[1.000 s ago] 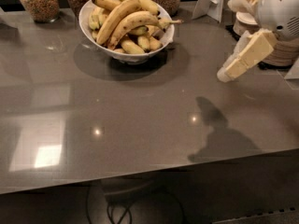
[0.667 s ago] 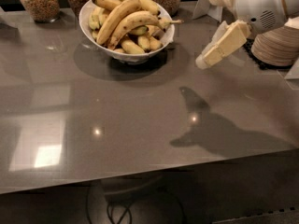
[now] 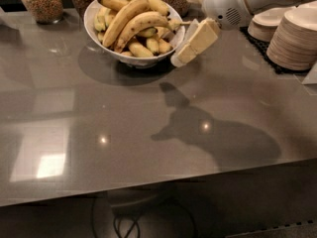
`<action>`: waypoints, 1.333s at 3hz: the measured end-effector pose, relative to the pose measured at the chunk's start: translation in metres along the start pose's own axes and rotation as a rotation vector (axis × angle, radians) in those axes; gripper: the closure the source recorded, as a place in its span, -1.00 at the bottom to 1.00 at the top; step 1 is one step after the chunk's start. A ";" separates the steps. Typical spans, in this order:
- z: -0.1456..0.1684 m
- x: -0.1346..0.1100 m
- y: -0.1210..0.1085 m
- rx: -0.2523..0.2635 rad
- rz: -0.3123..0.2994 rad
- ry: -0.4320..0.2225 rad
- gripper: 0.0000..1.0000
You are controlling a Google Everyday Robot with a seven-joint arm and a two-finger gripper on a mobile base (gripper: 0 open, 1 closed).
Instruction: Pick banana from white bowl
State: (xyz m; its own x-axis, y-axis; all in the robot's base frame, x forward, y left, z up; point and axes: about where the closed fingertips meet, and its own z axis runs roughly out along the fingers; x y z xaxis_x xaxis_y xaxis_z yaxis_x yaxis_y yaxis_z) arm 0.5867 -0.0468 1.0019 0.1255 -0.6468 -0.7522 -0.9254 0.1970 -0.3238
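Note:
A large glossy white bowl (image 3: 99, 36) stands at the back of the grey counter, piled with several yellow bananas (image 3: 133, 21). My gripper (image 3: 190, 46) hangs from the white arm that comes in from the upper right. Its cream fingers point down and left, just beside the bowl's right rim and above the counter. It holds nothing that I can see.
Glass jars of grain (image 3: 42, 1) stand behind the bowl. Stacks of small white and beige dishes (image 3: 294, 36) sit on a black mat at the right. The counter's front edge (image 3: 148, 190) runs across the lower part of the view.
The arm and gripper have swung left from the dish stacks to the bowl's right rim. The camera has not moved, so the bowl looks the same size.

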 end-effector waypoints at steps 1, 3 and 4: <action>0.000 0.000 0.000 0.001 0.001 0.000 -1.00; 0.036 0.012 -0.032 0.096 -0.067 0.025 -1.00; 0.063 0.011 -0.054 0.109 -0.106 0.021 -1.00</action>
State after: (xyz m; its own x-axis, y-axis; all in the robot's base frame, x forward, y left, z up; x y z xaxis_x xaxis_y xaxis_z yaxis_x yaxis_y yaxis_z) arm 0.6605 -0.0183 0.9752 0.2124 -0.6831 -0.6987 -0.8629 0.2045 -0.4622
